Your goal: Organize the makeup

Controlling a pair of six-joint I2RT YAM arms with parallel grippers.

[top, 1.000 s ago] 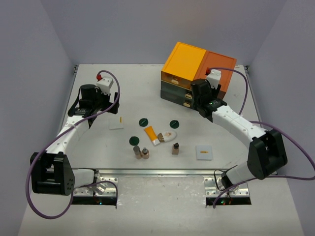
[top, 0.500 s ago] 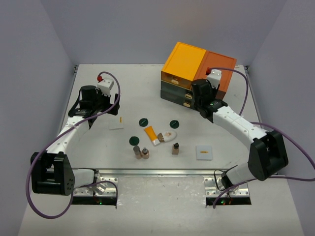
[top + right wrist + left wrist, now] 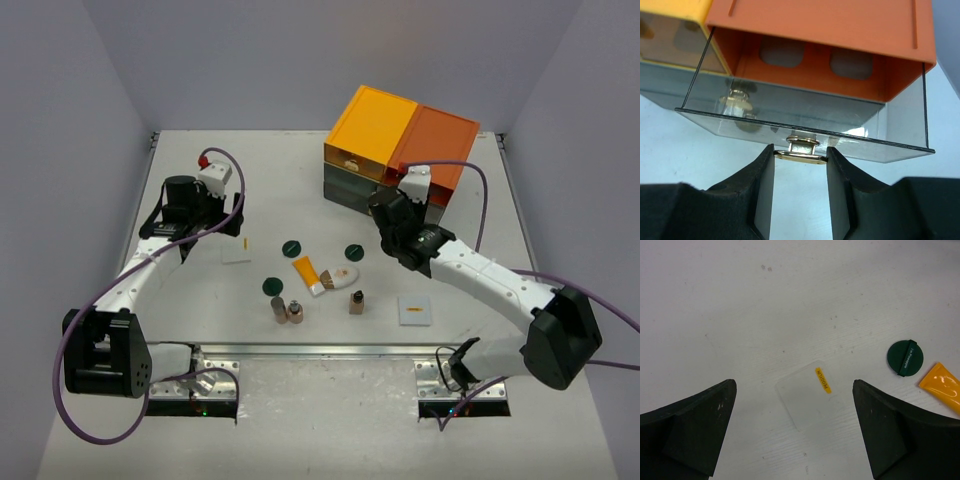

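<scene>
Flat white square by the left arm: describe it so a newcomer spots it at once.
On the table's left half, find the left gripper, open. The flat white square lies just ahead of it, left of the green discs. Its yellow label hugs one edge; the other white square lies far right.

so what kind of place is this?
Probably a lab robot test cell: bare white table boxed in by plain grey walls, left arm and right arm bolted to its near edge, makeup laid out beside a drawer chest.
</scene>
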